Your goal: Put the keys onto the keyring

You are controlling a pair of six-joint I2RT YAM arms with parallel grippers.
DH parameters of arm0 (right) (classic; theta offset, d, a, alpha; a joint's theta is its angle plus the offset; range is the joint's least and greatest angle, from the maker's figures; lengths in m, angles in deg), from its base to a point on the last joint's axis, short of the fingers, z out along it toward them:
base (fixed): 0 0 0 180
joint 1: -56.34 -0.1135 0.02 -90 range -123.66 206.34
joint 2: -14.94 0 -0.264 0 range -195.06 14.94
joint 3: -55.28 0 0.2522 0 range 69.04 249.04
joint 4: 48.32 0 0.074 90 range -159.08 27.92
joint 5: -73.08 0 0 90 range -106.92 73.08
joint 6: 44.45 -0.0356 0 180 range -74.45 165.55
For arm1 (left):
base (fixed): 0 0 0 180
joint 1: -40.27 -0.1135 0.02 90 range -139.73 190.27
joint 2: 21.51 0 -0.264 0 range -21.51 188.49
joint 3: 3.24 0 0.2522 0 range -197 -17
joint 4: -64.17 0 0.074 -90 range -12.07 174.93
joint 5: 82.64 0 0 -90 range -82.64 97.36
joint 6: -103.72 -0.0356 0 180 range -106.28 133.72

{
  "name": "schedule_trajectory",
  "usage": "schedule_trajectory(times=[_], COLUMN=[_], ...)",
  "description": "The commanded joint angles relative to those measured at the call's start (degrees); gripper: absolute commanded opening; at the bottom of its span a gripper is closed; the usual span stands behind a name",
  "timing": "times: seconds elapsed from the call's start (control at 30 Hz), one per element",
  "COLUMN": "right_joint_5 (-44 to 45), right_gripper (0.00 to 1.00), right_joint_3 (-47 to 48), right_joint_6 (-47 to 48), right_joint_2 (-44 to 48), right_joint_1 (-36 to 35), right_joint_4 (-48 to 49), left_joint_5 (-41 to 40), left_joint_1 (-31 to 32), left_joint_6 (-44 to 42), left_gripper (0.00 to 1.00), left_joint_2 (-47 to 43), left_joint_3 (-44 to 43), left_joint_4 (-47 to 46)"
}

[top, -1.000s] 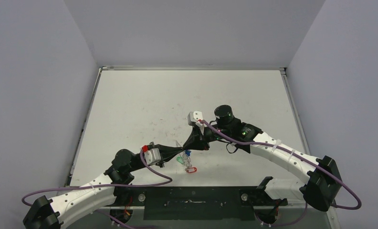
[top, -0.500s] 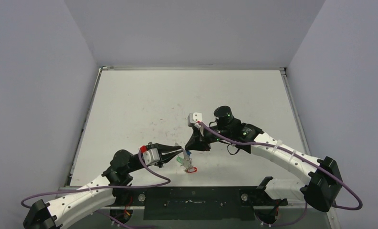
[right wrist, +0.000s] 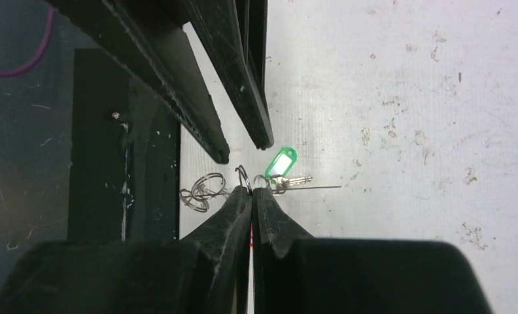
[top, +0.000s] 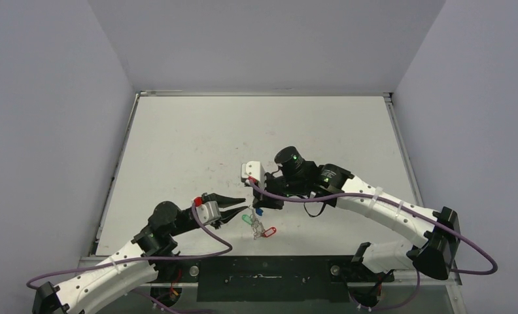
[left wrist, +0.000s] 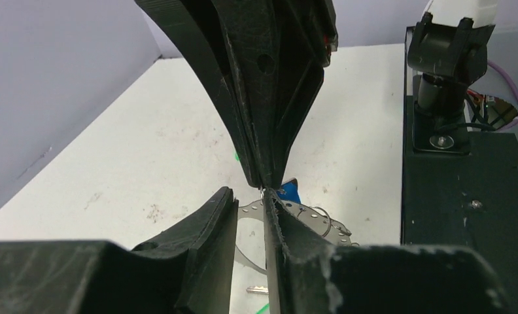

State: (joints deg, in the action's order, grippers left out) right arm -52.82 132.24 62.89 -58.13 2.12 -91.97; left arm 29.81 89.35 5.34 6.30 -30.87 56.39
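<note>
From above, the left gripper [top: 237, 204] and right gripper [top: 261, 203] are seen tip to tip near the table's [top: 243, 131] front edge, the keys [top: 257, 222] bunched just beside them. In the left wrist view the keyring [left wrist: 309, 219] is shown, a perforated grey strip clenched at its rim by the right gripper, while the left fingers [left wrist: 207, 239] are spread, released. In the right wrist view the right fingers [right wrist: 231, 216] are pressed together on a wire loop [right wrist: 243, 174], a green tag [right wrist: 280, 161] seen just beyond.
</note>
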Motion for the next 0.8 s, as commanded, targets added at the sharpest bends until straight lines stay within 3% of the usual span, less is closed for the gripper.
schedule_trajectory(times=[0.0,0.4,0.77], right_joint_5=[8.02,11.12,11.36], right_gripper=[0.00,0.00,0.00], right_joint_3=[7.44,12.95,13.05], right_joint_6=[2.25,1.29,0.68], right_joint_2=[-2.90,-6.97,-7.08], right_joint_1=[-2.26,-4.55,-5.37], right_joint_4=[-6.30,-11.25,-10.55], left_joint_5=[0.09,1.31,3.03], left_joint_1=[0.23,0.23,0.23], left_joint_6=[-2.01,-5.00,-2.65], left_gripper=[0.22,0.24,0.21], left_joint_2=[0.74,5.09,10.75], left_joint_3=[-4.83,-7.39,-6.79], left_joint_4=[6.53,9.71,2.40])
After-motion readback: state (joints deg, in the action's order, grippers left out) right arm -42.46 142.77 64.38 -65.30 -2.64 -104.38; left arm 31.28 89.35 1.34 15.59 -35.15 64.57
